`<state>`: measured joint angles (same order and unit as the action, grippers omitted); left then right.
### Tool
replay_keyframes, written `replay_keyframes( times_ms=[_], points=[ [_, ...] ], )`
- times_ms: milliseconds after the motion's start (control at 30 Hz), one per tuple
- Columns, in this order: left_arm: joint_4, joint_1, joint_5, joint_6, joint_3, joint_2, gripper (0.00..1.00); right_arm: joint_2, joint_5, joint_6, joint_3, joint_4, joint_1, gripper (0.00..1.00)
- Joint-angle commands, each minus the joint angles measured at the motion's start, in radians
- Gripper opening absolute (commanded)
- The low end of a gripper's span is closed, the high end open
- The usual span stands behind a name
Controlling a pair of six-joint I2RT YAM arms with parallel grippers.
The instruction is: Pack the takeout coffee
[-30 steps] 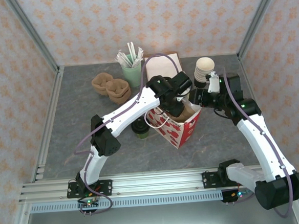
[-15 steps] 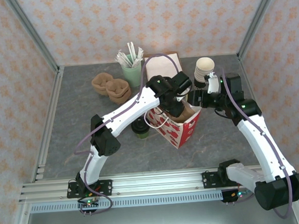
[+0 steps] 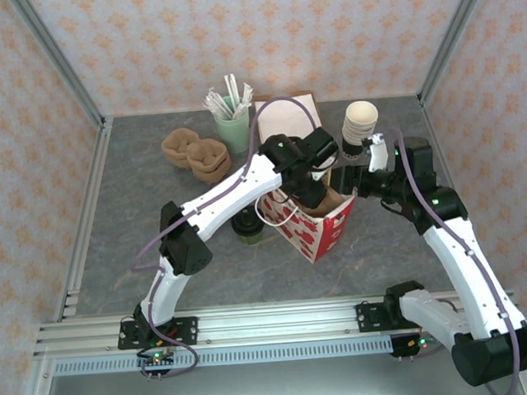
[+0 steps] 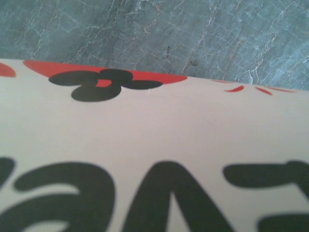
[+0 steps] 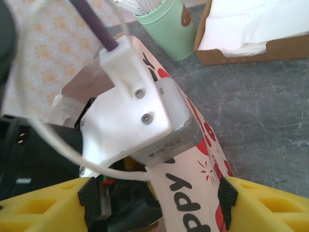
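– Red-and-white paper bag point(image 3: 325, 231) noted standing mid-worktop point(image 3: 128, 198), mouth open. Position of the takeout coffee point(image 3: 247, 227)?

– Outside the bag. It stands upright on the worktop just beside the bag's left side, black lid on, partly under the left forearm. Nothing grips it.

– Left gripper point(image 3: 315, 192)?

– Lowered into the bag's mouth, seen from above. Its wrist camera sits hard against the bag's printed outer face: black lettering, red marks, grey worktop beyond. The jaws are hidden from both views, so I cannot tell whether they are clenched or released.

– Right gripper point(image 5: 157, 198)?

– At the bag's right rim. Jaws released: the yellow fingers point(image 5: 43, 208) stand wide apart, with the bag's upper edge and the left arm's white wrist housing between them. The right-hand pad lies close against the bag's wall; contact appears likely, though the angle does not confirm it.

– Remaining items?

– Along the back: a green cup point(image 5: 169, 24) holding wrapped sticks, a cardboard box of napkins point(image 5: 251, 29) beside it, a stack of cream cups point(image 3: 360, 123) behind the right gripper, and brown pulp carriers point(image 3: 197, 154) to the left, all well apart from the takeout coffee
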<state>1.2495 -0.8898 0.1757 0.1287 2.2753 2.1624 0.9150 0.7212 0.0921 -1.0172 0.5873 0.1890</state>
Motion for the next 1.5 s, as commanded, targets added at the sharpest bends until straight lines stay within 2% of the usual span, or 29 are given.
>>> replay_keyframes(
  times_ms=[0, 100, 500, 700, 800, 933, 1033, 1200, 1467],
  points=[
    [-0.008, 0.009, 0.011, -0.014, -0.013, -0.057, 0.41, -0.029, -0.035, -0.005, 0.012, -0.042, 0.003, 0.69],
    [-0.019, 0.009, 0.018, -0.010, -0.017, -0.074, 0.41, -0.034, -0.070, 0.000, 0.018, -0.034, 0.003, 0.70],
    [-0.058, 0.009, 0.006, -0.008, -0.056, -0.118, 0.41, 0.030, -0.019, -0.012, 0.034, -0.088, 0.003, 0.68],
    [-0.061, 0.009, 0.007, -0.021, -0.065, -0.115, 0.41, 0.067, -0.091, -0.011, 0.020, -0.074, 0.003, 0.62],
    [-0.056, 0.010, -0.004, -0.030, -0.062, -0.111, 0.41, 0.074, -0.110, -0.014, 0.014, -0.067, 0.003, 0.54],
    [-0.066, 0.009, 0.008, -0.052, -0.070, -0.108, 0.41, 0.060, -0.133, -0.011, 0.012, -0.060, 0.003, 0.29],
    [-0.068, 0.008, 0.013, -0.084, -0.075, -0.107, 0.41, 0.032, -0.156, 0.001, 0.015, -0.061, 0.003, 0.20],
    [-0.095, 0.002, 0.027, -0.153, -0.114, -0.127, 0.41, -0.039, -0.192, 0.027, 0.015, -0.055, 0.003, 0.08],
    [-0.092, -0.006, 0.058, -0.261, -0.112, -0.118, 0.41, -0.098, -0.178, 0.079, 0.029, -0.015, 0.003, 0.05]
  ],
)
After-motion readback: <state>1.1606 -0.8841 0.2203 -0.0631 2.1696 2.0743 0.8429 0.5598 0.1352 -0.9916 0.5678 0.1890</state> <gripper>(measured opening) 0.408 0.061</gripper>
